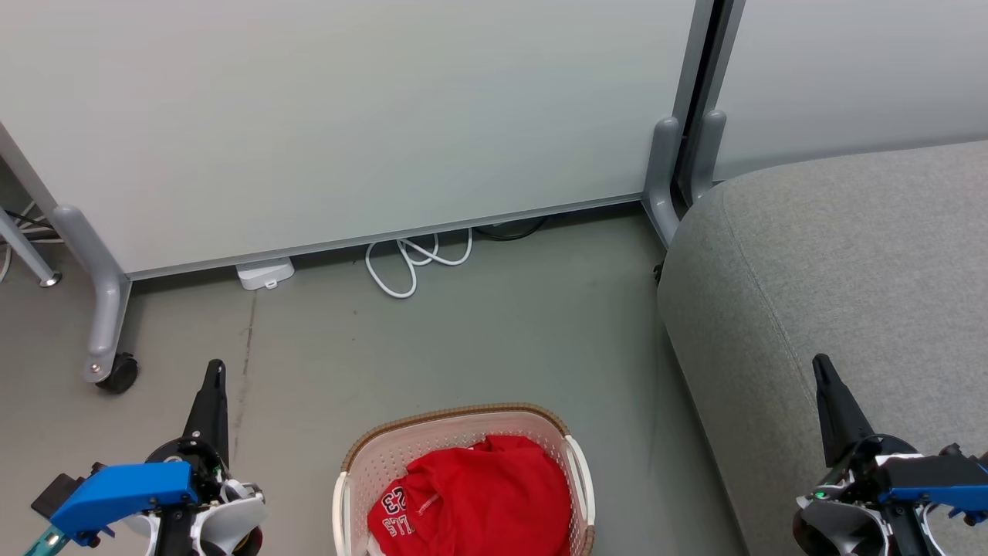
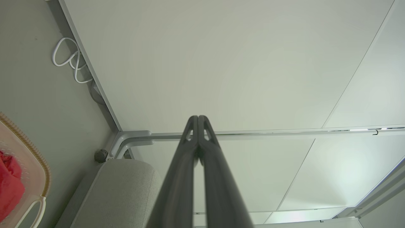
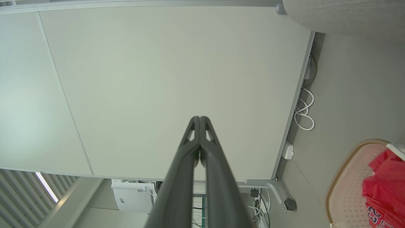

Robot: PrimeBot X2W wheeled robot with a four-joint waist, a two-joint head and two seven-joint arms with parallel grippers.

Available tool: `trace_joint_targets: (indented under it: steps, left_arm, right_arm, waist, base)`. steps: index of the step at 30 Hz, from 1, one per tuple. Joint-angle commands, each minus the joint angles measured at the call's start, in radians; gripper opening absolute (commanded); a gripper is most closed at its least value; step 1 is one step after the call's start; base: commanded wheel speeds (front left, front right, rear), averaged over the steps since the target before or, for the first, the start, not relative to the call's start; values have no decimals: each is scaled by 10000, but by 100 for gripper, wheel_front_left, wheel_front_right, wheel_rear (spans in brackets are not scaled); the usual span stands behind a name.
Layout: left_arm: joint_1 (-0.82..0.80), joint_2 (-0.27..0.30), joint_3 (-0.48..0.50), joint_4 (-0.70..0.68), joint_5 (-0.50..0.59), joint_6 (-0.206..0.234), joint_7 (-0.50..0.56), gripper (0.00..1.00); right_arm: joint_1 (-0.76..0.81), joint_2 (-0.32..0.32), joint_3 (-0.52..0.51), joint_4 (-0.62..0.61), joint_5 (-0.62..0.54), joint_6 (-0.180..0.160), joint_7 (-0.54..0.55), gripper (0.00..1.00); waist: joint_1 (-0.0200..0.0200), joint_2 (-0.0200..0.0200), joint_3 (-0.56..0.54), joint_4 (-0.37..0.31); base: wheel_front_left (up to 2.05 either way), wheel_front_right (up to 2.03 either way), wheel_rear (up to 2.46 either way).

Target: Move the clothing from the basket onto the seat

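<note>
The left pincer (image 1: 215,377) and the right pincer (image 1: 823,371) are both seen fully closed, fingertips pressed together, with nothing held or touched. The red clothing (image 1: 482,494) is piled in the basket (image 1: 463,413), which is set on the floor between the two pincers. The grey seat (image 1: 834,255) is seen directly behind the right pincer.

Closed tool (image 3: 200,118), clothing (image 3: 384,180) in basket (image 3: 348,193)
</note>
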Motion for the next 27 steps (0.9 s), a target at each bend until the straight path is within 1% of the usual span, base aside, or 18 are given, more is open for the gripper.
trace_joint_targets:
  steps: [1, 27]
  left_arm:
    - [-99, 25, 15, -41, -28, -40, 29, 0]
    - [-99, 25, 15, -41, -28, -40, 29, 0]
  right_arm:
    - [-116, -5, -11, -24, 28, 4, 40, 0]
    - [-116, -5, -11, -24, 28, 4, 40, 0]
  waist:
    - [0, 0, 0, 0]
    - [0, 0, 0, 0]
  base:
    - [0, 0, 0]
    - [0, 0, 0]
